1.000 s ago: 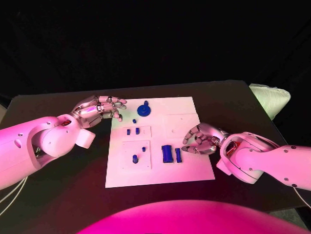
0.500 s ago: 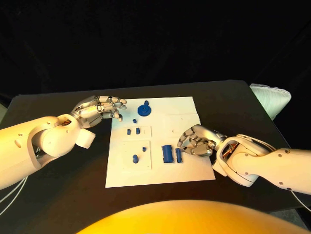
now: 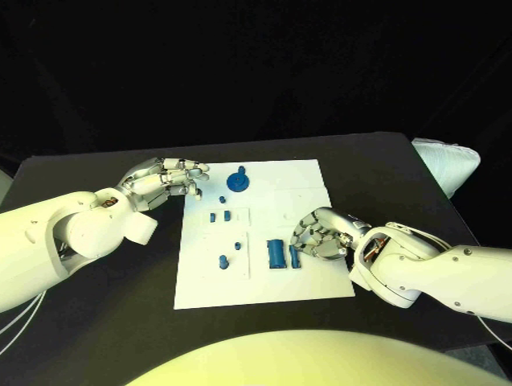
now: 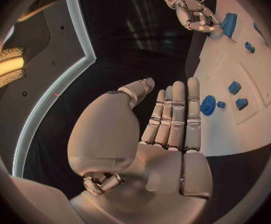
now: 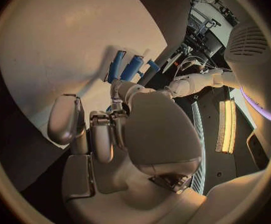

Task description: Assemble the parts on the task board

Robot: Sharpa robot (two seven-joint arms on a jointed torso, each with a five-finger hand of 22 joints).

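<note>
The task board (image 3: pixel 308 281), a white plate, lies flat in the middle of the black counter (image 3: pixel 82 305). Small blue parts sit on it. A round part with a stub on top (image 3: pixel 239 182) stands near the far edge. A tiny part (image 3: pixel 222 199) lies just in front of it, and two short pegs (image 3: pixel 219 216) stand side by side in a shallow square recess. Nearer the robot, two more small parts stand on a square plate. Two long upright bars (image 3: pixel 282 254) stand close together near the middle of the board, the left one wider than the right.

The right hand (image 3: pixel 321 235) hovers over the board's right half, just beside the two bars, with its fingers curled inward toward them. From the right wrist view the fingers (image 5: pixel 92 134) bend down over the white plate and the bars (image 5: pixel 126 67) lie just past the fingertips; nothing is seen in its grasp, and whether a fingertip touches a bar cannot be told.

The left hand (image 3: pixel 161 182) hangs over the counter just off the board's far left corner, near the round part. It holds nothing: in the left wrist view its fingers (image 4: pixel 173 117) lie straight and side by side, with the thumb apart.

A white folded cloth (image 3: pixel 450 165) rests at the counter's right edge, well apart from the board.
</note>
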